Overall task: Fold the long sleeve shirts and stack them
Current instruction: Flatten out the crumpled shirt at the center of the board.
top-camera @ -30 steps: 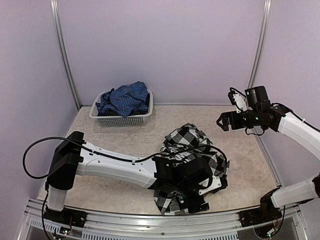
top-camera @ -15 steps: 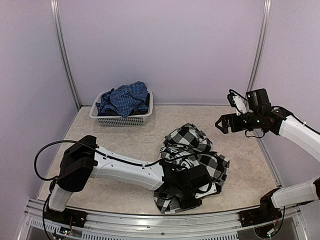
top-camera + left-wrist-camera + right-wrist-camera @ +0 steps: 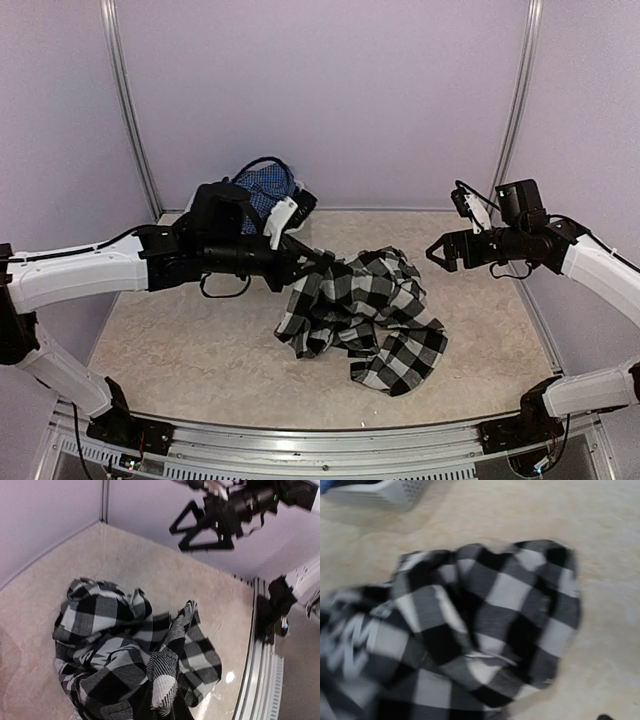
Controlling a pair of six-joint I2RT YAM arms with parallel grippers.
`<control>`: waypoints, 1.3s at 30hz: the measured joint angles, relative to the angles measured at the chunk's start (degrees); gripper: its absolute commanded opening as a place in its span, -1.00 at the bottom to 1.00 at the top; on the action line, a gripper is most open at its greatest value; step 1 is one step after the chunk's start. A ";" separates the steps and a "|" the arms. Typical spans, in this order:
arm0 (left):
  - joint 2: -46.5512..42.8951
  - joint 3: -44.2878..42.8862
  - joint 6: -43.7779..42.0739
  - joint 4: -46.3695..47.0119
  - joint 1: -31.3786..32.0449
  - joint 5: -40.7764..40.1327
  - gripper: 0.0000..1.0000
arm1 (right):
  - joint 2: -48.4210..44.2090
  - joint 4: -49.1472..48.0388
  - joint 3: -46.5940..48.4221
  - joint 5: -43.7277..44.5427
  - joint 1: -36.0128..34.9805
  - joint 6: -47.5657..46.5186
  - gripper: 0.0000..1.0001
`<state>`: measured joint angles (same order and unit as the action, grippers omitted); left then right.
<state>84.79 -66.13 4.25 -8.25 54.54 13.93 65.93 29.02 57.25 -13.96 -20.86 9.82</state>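
The checked shirt point(image 3: 365, 310), black and white, lies crumpled at the middle of the table point(image 3: 180, 340), with one edge raised off the surface toward the left, where my left gripper point(image 3: 312, 259) is clamped on the cloth. My right gripper point(image 3: 437, 252) hangs in the air over the far right of the table, its jaws spread wide, well apart from that shirt. The blue shirt point(image 3: 262, 187) sits bunched in the white basket point(image 3: 380, 492) at the far left, partly hidden behind my left arm.
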 measured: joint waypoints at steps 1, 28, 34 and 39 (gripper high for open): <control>-3.74 1.25 1.66 3.10 -2.12 1.60 -1.00 | 0.07 -0.13 0.00 -1.20 -0.02 -0.22 0.94; -7.93 -5.70 18.18 3.96 -8.50 -1.07 -1.00 | -6.10 -13.77 -12.74 -8.68 -21.14 -4.13 0.96; -7.98 -5.70 19.65 2.95 -8.72 0.24 -1.00 | 5.07 -14.60 -8.20 -6.14 -23.45 -7.17 0.51; -9.11 -5.68 19.85 1.68 -10.43 0.24 -1.00 | 9.46 -15.72 -6.08 -6.80 -23.96 -9.81 -0.87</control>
<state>75.68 -71.81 24.10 -6.57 44.12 14.17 75.40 13.30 51.18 -20.75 -44.82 0.01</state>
